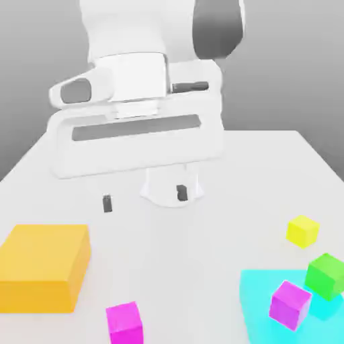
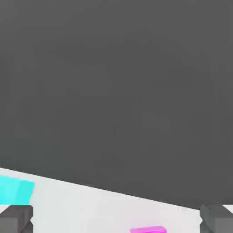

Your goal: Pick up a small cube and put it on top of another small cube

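The gripper (image 1: pixel 145 199) is hanging above the table (image 1: pixel 201 269), jaws standing wide apart, nothing between them. Below and nearer the camera, the magenta cube (image 1: pixel 125 324) is sitting flat on the table, between the orange block (image 1: pixel 44 269) and the cyan patch (image 1: pixel 259 295), apart from both. It is looking small, likely light and stiff, not fragile; smooth sides may be slipping if pinched off-centre. Best hold: two opposite side faces, mid-height, jaws squared to its slight turn, leaving the underside free for stacking.
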Available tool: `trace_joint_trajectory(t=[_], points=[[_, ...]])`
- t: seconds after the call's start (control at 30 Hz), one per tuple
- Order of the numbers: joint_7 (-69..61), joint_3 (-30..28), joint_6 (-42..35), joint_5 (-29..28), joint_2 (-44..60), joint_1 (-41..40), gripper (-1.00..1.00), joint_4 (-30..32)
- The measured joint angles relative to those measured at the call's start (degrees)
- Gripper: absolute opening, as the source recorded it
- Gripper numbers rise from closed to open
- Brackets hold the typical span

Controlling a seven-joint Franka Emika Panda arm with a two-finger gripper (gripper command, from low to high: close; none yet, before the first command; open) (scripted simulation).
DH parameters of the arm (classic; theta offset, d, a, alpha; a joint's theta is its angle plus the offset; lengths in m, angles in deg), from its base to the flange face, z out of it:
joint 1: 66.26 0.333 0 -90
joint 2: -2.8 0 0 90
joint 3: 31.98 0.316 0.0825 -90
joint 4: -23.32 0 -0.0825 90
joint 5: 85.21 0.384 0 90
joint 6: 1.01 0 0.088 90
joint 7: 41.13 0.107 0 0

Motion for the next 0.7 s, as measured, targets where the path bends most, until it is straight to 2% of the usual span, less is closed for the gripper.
trace_joint_trajectory(t=[0.3,0.43,0.47,0.7], points=[[-6.8,-0.9,7.6,-2.0,17.6,-1.9,0.00,2.3],[-9.5,2.0,13.7,0.8,25.8,-4.4,0.00,1.0],[-9.9,2.9,15.0,1.4,27.5,-5.2,-1.00,0.7],[-9.9,3.0,15.1,1.4,27.6,-5.3,-1.00,0.7]])
